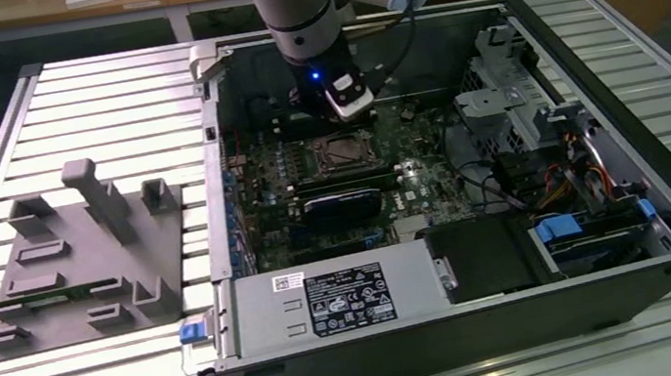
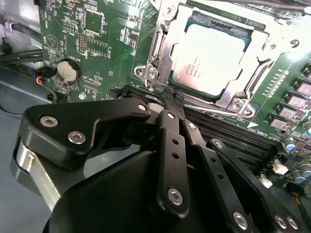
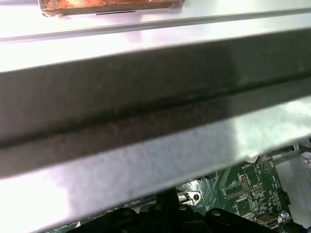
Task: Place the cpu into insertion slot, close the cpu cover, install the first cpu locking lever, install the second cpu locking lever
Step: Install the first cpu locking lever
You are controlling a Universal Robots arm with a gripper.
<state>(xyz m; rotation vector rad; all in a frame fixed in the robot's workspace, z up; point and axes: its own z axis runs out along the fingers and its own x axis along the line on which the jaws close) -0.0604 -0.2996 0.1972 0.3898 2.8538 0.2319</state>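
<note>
The cpu (image 2: 209, 54) lies flat in the insertion slot (image 1: 341, 153) on the green motherboard. The cpu cover (image 2: 164, 51), a silver frame, is down around it, with the chip showing through its window. My gripper (image 2: 167, 94) hangs just off one corner of the socket with its black fingers (image 2: 171, 141) pressed together and nothing visible between them. A thin metal lever (image 2: 206, 104) runs along the socket edge nearest the fingertips. In the exterior view the gripper (image 1: 345, 116) stands low inside the case, right behind the socket.
The open computer case (image 1: 232, 291) lies on a slatted table, with memory slots (image 2: 233, 136) beside the socket and a drive cage (image 1: 502, 110) at the exterior view's right. A grey fixture block (image 1: 81, 253) sits at the exterior view's left. The case wall (image 3: 155, 97) is close to the wrist.
</note>
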